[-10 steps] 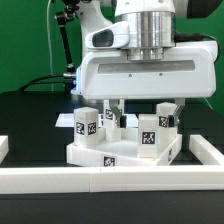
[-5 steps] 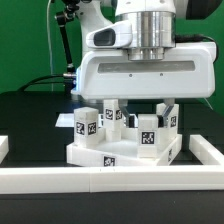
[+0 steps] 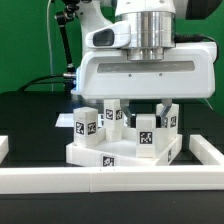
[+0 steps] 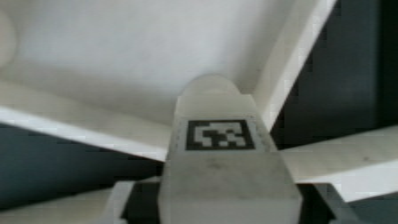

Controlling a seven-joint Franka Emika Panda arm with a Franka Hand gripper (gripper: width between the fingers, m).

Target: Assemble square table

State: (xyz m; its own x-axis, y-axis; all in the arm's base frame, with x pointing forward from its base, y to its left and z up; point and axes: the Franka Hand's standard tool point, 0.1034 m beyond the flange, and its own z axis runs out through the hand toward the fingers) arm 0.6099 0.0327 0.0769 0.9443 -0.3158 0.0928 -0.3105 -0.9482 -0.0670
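The white square tabletop [image 3: 95,155] lies rims up near the front of the black table. Three short white legs with tags stand on it: one at the exterior view's left [image 3: 86,124], one behind it [image 3: 112,112], one at the right [image 3: 169,118]. My gripper [image 3: 141,108] hangs over the tabletop, shut on a fourth leg [image 3: 147,130] that it holds upright, its lower end at the tabletop. In the wrist view the gripper [image 4: 222,200] clamps this tagged leg [image 4: 217,120] between dark pads [image 4: 143,200], above the tabletop's inner face [image 4: 107,60].
Long white border bars run along the front [image 3: 110,182], at the exterior view's right [image 3: 206,150] and at its left [image 3: 3,147]. A green backdrop and black cables stand behind the table.
The gripper has closed on the held leg. The other legs have not moved.
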